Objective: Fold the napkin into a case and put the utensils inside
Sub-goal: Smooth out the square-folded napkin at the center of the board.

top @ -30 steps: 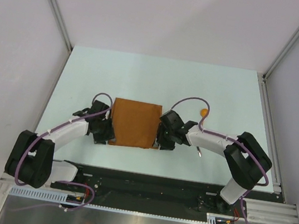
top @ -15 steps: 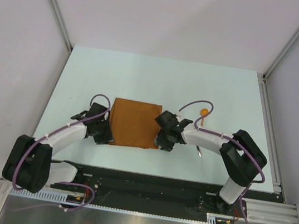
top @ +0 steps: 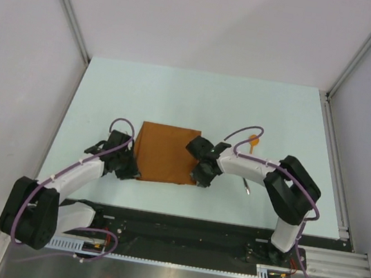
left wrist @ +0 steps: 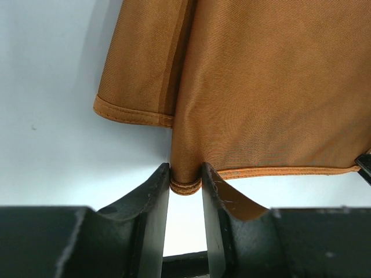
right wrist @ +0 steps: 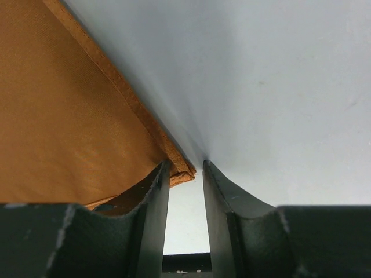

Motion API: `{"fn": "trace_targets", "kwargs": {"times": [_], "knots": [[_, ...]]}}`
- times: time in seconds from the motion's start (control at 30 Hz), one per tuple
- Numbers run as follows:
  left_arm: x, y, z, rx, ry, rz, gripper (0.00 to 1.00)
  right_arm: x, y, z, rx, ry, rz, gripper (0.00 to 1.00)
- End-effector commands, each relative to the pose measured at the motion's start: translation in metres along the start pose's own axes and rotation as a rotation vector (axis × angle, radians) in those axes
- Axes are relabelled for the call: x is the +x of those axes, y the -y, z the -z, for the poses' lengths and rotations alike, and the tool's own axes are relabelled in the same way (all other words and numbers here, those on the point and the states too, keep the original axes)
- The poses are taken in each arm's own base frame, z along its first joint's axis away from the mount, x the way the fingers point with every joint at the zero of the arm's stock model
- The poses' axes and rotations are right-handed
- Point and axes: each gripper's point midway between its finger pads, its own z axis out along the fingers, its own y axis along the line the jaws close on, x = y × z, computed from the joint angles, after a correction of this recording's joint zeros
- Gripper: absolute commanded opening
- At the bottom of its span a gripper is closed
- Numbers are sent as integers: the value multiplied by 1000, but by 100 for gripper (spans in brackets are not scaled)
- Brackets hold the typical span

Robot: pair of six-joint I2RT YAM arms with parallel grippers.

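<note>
Rust-orange napkin (top: 164, 153) lies flat at middle of counter (top: 178, 96), between both arms. Left jaws closing around near-left hem. Right jaws narrow around near-right corner, grip unclear. Step, by my judgement: seizing near edge for fold. Next move likely needs both corners lifted together and carried evenly. Spoon (top: 253, 140) and fork (top: 247, 187) lie right of napkin.

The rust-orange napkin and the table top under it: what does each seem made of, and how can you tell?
Rust-orange cloth napkin: woven fabric, matte with a slight sheen; fine weave lines, a stitched hem and soft folds show. Pale table top: smooth, hard-looking, matte; perhaps laminate or painted board.
</note>
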Motion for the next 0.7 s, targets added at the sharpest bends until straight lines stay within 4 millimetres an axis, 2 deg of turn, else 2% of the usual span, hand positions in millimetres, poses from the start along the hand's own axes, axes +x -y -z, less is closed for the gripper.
{"fn": "trace_targets", "kwargs": {"times": [0.0,0.13,0.27,0.4,0.47,0.53,0.57,0.6,0.63,0.67], "knots": [[-4,5,1,36,30,20,31,4,17,-21,96,26,-28,34],[-4,4,2,39,32,20,30,6,15,-24,107,19,-40,31],[-5,6,5,46,43,17,27,8,30,-30,149,19,-57,21],[-9,7,9,54,69,20,23,8,29,-37,118,13,-35,12],[-12,7,11,54,85,19,18,9,24,-37,77,9,7,0],[-18,10,14,57,104,10,13,8,9,-30,-8,19,42,0],[-21,9,15,46,109,9,10,9,12,-30,-29,21,96,0],[-28,14,19,54,126,-4,7,8,-1,-25,-102,32,121,0],[-31,14,21,48,129,-10,0,6,-8,-14,-156,37,138,0],[-34,16,23,46,135,-13,0,5,-12,-7,-192,50,183,0]]}}
